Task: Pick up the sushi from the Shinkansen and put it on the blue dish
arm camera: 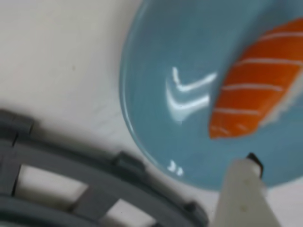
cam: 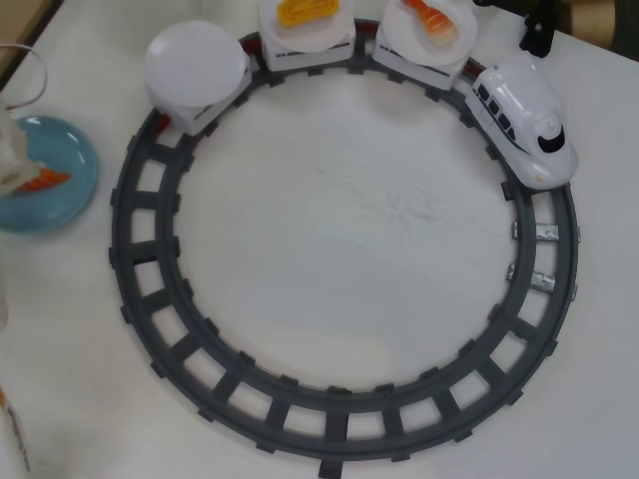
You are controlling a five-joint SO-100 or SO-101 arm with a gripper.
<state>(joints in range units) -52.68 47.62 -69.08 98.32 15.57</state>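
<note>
The salmon sushi point(arm camera: 258, 90), orange with white stripes, lies over the middle of the blue dish point(arm camera: 161, 56). In the overhead view the dish point(cam: 70, 150) is at the far left with the sushi point(cam: 44, 181) on it. My gripper point(cam: 12, 165) hangs over the dish's left side. In the wrist view only one white finger point(arm camera: 241, 194) shows, its tip a little apart from the sushi. No second finger shows beside the sushi. The white Shinkansen point(cam: 526, 120) stands on the track at the upper right.
A grey ring of track point(cam: 329, 414) fills the table and its rail point(arm camera: 94, 189) runs close by the dish. Three cars carry white plates: one bare point(cam: 195, 60), one with yellow egg point(cam: 300, 12), one with shrimp point(cam: 431, 18).
</note>
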